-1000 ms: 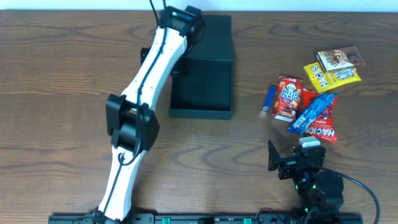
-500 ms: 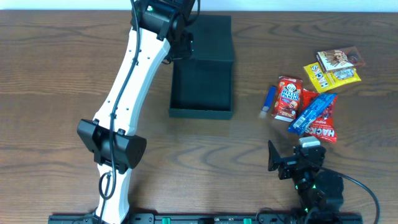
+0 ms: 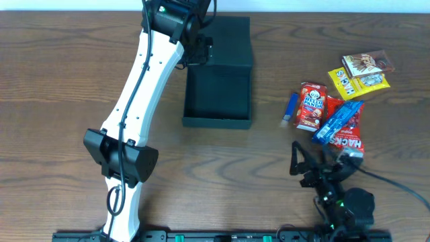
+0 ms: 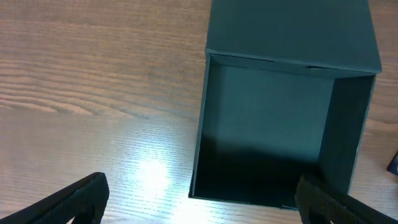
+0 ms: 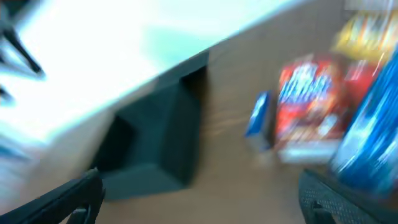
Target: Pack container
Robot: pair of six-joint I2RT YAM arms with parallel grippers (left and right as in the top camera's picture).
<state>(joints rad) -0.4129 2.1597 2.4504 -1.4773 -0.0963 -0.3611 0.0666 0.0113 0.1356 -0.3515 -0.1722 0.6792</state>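
Note:
The container is a dark teal-black box, open and empty, with its flap lid folded back at the far side. It takes up the right half of the left wrist view and shows blurred in the right wrist view. My left gripper is open above the box's far left corner, holding nothing. My right gripper is open and empty near the front edge, just short of the snack packets. The packets also show in the right wrist view.
To the right of the box lie a small blue packet, red packets, a long blue packet and yellow and brown packets. The left arm spans the table's left middle.
The left arm lifted higher above the box's far left corner a second ago, then held still. The right gripper has just started moving toward the packets; its view is blurred.

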